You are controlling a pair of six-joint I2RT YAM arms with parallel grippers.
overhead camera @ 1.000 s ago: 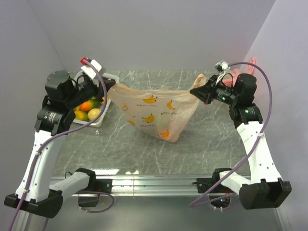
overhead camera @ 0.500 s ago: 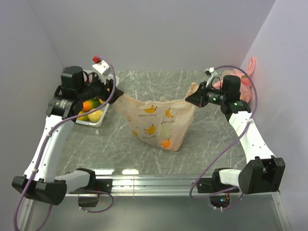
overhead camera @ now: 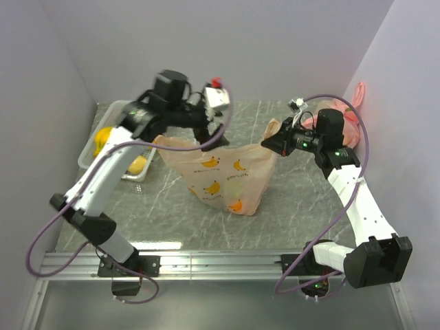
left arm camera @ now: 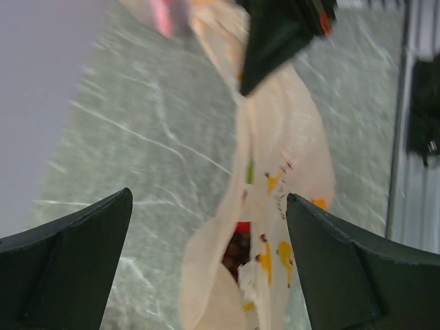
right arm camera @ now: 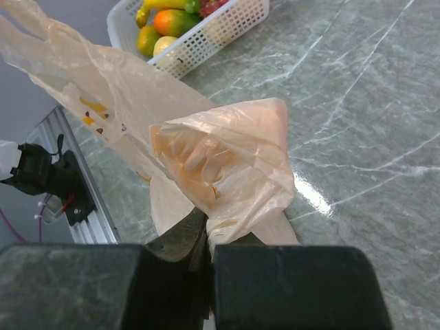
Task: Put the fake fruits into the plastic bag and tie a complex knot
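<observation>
My left gripper (overhead camera: 212,136) stood with its fingers spread wide and nothing between them. It hung over the middle of the plastic bag's (overhead camera: 220,172) top edge. In its own camera the two dark fingers (left arm camera: 75,261) framed the bag (left arm camera: 275,172) lying farther off on the table, and I could not see them touching the plastic. That view was blurred, but I could make out something red and dark (left arm camera: 238,244) inside the bag's open mouth.

My right gripper (overhead camera: 268,144) was clamped tight on the bag's right corner. From the wrist I saw the jaws pressed together (right arm camera: 206,240) on a bunched, crumpled wad of peach-orange film (right arm camera: 227,151), which rose up out of them.

From that hold the bag stretched leftward and sagged down onto the grey marbled table (overhead camera: 165,213), with its banana prints facing up.

Well to the left, against the wall, sat the white basket (overhead camera: 86,157) with fake fruits (right arm camera: 168,20) in it. I could see an orange-green one, yellow ones and a banana.
</observation>
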